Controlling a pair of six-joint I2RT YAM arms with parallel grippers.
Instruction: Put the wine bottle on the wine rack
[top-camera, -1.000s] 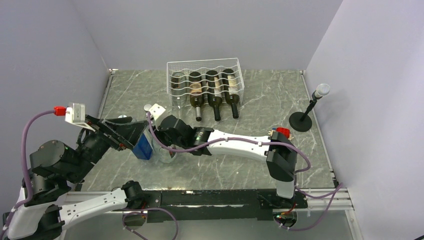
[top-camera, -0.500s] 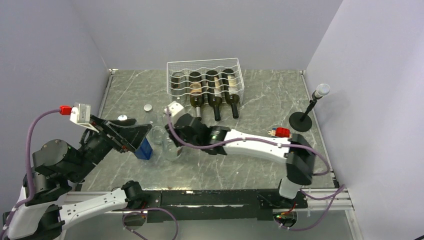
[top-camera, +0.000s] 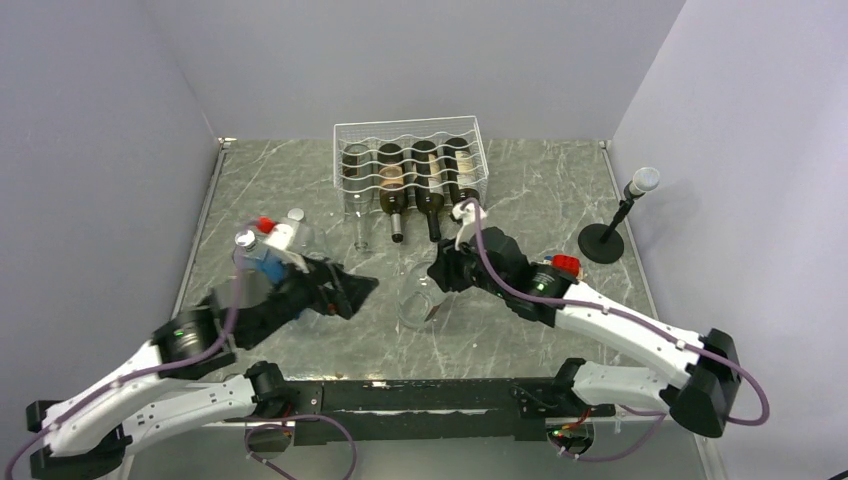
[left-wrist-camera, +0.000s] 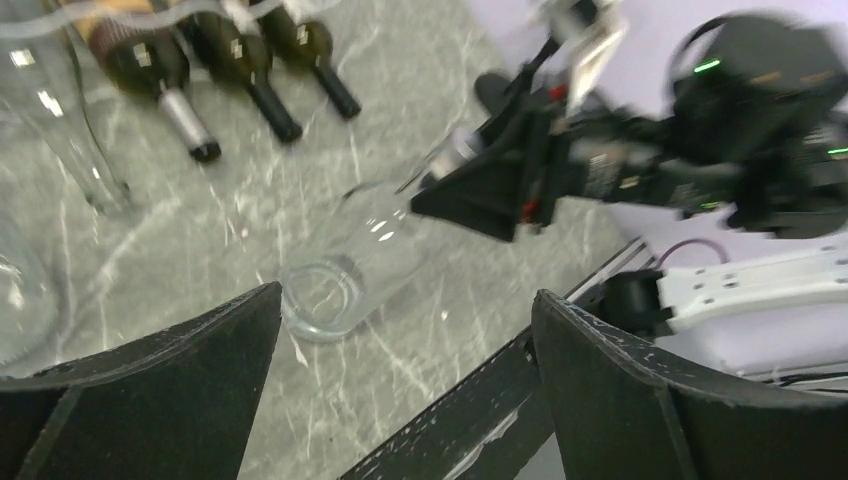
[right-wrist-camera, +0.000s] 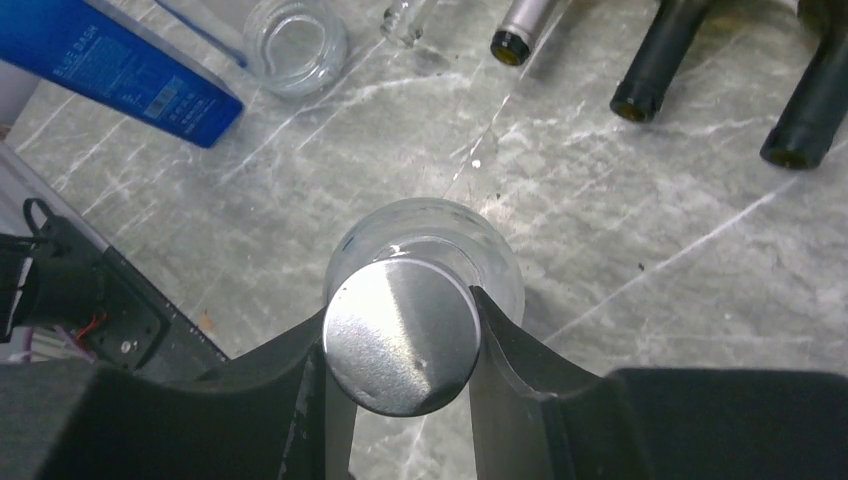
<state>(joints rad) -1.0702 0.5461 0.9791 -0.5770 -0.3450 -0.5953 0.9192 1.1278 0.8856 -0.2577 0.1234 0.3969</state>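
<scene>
Wine bottle (right-wrist-camera: 440, 250), clear glass, top clenched in right gripper (right-wrist-camera: 400, 338); the left wrist and top views show it seemingly tilted. Left gripper (top-camera: 355, 292) extended, spread wide, empty.

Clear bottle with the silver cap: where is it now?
Top view: the clear bottle is mid-table, in front of the wine rack, its capped neck clamped in the right gripper, the open left gripper just left of it.
</scene>
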